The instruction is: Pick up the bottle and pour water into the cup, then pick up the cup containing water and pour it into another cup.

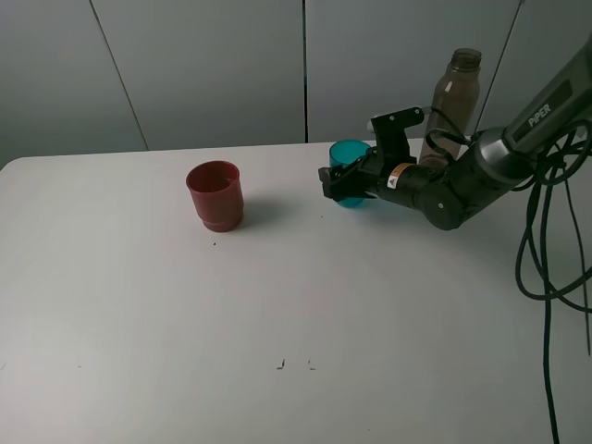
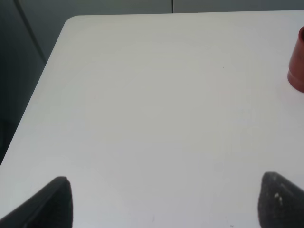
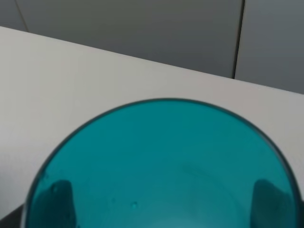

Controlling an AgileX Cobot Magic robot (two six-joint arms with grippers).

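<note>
While the white table (image 1: 185,351) fills most of the high view, the grey panelled wall (image 1: 203,65) closes off the room behind it. Tallest on the table is the bottle (image 1: 453,106), smoky grey-brown and translucent, upright near the far edge behind the right arm. Near the middle stands the red cup (image 1: 215,195), squat, opaque, stepped in at the base, well apart from the rest. The teal cup (image 1: 350,172) is see-through and straight-sided; the right gripper (image 1: 344,185) has its fingers either side of it, showing darkly through the wall in the wrist view, apparently clamped on it. The left gripper (image 2: 164,202) hangs above bare table, its fingers (image 2: 52,204) spread wide apart and holding nothing.
</note>
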